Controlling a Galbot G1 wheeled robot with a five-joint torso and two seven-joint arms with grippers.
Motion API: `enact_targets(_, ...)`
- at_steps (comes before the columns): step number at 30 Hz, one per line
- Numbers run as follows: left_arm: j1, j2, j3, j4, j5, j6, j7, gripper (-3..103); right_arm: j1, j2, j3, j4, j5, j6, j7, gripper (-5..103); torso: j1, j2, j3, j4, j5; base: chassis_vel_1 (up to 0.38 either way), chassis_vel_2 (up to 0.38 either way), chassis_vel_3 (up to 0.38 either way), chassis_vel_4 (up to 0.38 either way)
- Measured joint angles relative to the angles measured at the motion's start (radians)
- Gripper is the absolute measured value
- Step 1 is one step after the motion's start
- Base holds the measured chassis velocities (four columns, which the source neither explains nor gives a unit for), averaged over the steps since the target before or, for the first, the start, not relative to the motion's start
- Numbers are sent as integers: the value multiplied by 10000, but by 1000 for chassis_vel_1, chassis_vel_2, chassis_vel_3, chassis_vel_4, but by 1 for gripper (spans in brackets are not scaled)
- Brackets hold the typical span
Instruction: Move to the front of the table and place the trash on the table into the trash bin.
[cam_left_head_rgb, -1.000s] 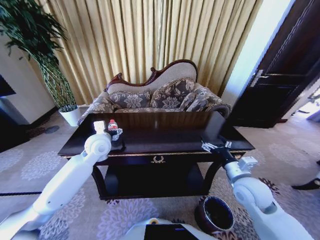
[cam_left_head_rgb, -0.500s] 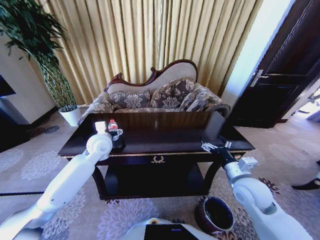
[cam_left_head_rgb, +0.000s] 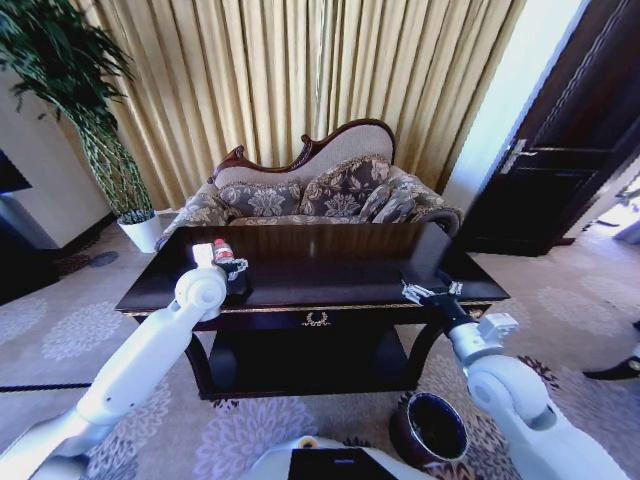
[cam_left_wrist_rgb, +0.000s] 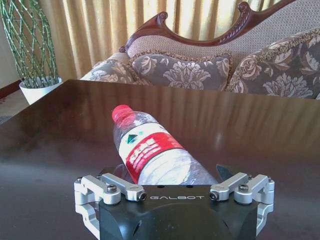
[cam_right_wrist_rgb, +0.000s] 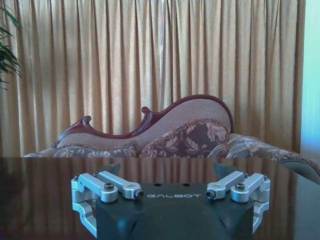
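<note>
From the head view we are facing the table (cam_left_head_rgb: 330, 270), our left gripper (cam_left_head_rgb: 232, 272) reaching over its left part where the bottle (cam_left_head_rgb: 224, 254) is lying, our right gripper (cam_left_head_rgb: 430, 291) hovering over the table's right front edge. The trash bin (cam_left_head_rgb: 430, 430) is standing on the carpet below the table's right front corner. The sofa (cam_left_head_rgb: 320, 190) is sitting behind the table.

On the left wrist view, the bottle (cam_left_wrist_rgb: 155, 155) is lying on the table between our spread fingers (cam_left_wrist_rgb: 227, 172), red cap toward the sofa, nothing clamped.

On the right wrist view, our right gripper (cam_right_wrist_rgb: 167, 172) is holding its fingers apart over bare tabletop.
</note>
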Motion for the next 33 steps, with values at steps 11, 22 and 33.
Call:
enact_targets(11, 66, 2, -18, -47, -20, -3, 86, 68, 11, 36, -1, -135, -37, 41, 7, 100, 0, 0, 0, -1, 0, 0, 0, 0, 0)
enact_targets(22, 242, 81, -202, -142, -9, -36, 231, 40, 20, 51, -13, -148, -50, 70, 7, 100, 0, 0, -1, -1, 1, 0, 0, 0, 0)
enact_targets(33, 780, 508, -759, -363, 2156, -591, 2382, 38, 22, -135, -32, 530, 385, 57, 222, 100, 0, 0, 0, 1, -2, 0, 0, 0, 0)
